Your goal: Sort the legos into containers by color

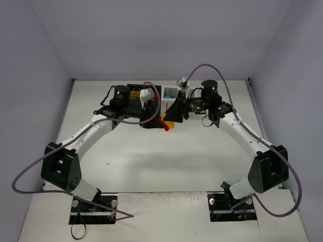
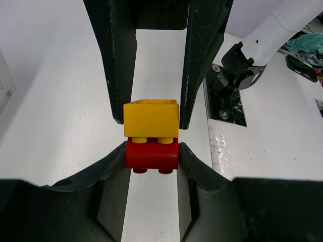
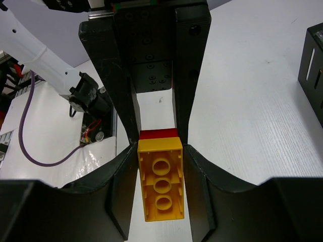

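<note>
Left fingers (image 2: 108, 191) tight on red lego (image 2: 151, 155), right fingers (image 3: 121, 191) on yellow lego (image 3: 160, 186); white table (image 1: 166, 161), lavender walls (image 1: 151, 35)

legos: yellow brick (image 2: 151, 118) plugged onto red brick (image 2: 151, 155) | red clamped in left end effector (image 2: 151, 146), yellow in right end effector (image 3: 160, 145) | black slotted container (image 3: 314, 75) nearby

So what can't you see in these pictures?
- Top view: the row of black and white slotted square bins is mostly covered by the left arm and right arm.
- Top view: the red plastic brick and yellow plastic brick are too small to count studs.
- Right wrist view: the yellow brick hides most of the red; the right edge cuts off a black bin.
</note>
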You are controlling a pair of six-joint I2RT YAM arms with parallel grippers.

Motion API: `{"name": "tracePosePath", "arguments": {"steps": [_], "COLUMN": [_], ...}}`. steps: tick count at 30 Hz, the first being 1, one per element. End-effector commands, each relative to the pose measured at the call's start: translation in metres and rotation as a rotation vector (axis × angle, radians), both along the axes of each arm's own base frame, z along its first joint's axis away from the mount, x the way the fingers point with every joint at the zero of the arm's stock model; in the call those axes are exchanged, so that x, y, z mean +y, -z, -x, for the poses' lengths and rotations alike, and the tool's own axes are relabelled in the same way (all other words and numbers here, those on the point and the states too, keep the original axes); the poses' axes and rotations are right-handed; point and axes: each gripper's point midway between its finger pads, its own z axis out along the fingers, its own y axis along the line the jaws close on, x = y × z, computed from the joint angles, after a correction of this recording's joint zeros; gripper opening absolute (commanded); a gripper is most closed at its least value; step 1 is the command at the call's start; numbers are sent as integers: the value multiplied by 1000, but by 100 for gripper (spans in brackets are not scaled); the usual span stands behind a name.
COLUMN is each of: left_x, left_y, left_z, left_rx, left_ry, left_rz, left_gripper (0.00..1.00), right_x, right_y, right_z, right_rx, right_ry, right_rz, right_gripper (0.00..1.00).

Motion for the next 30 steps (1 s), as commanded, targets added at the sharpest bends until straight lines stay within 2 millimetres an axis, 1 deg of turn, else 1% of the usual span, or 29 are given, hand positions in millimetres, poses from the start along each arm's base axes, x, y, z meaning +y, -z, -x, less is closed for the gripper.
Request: {"name": "tracePosePath", "arguments": {"steps": [1,4,5,7,8,10,13,15,19,21,26,28,29,30], "left_x": [3,3,3,3,3,3,4,7,12,15,19,23,25,27], "left_y": [-25,-26,-27,-27,-27,-26,-19,-7,10,16,19,20,18,14], "left_z": [-5,-5,-7,-7,-7,-8,-8,-10,-13,-15,-19,-24,-29,-35], "left_rx": [-107,-112,-115,-117,-115,-112,-94,-68,-40,-31,-33,-26,-29,-38], "left_ry": [11,5,1,-2,-4,-7,-8,-22,-55,-71,-107,-136,-159,-188], "left_rz": [48,48,48,47,46,45,35,20,-2,-7,-3,-5,-7,-9], "left_gripper": [0,0,0,0,0,0,0,0,0,0,0,0,0,0], "right_x": [-1,-1,-1,-1,-1,-2,-4,-6,-17,-23,-34,-39,-42,-45], "right_y": [-27,-24,-23,-20,-20,-19,-21,-27,-40,-42,-47,-47,-47,-48], "right_z": [-2,-2,-2,-2,-2,-2,-3,-5,-10,-13,-20,-24,-30,-33], "right_rx": [-99,-91,-86,-77,-81,-77,-82,-92,-119,-125,-134,-133,-135,-141], "right_ry": [-11,-8,-7,-4,-1,3,18,28,68,90,138,166,208,232], "right_rz": [-49,-45,-42,-37,-37,-34,-33,-38,-49,-50,-51,-49,-41,-38], "right_gripper": [36,34,28,19,12,0,0,0,0,0,0,0,0,0]}}
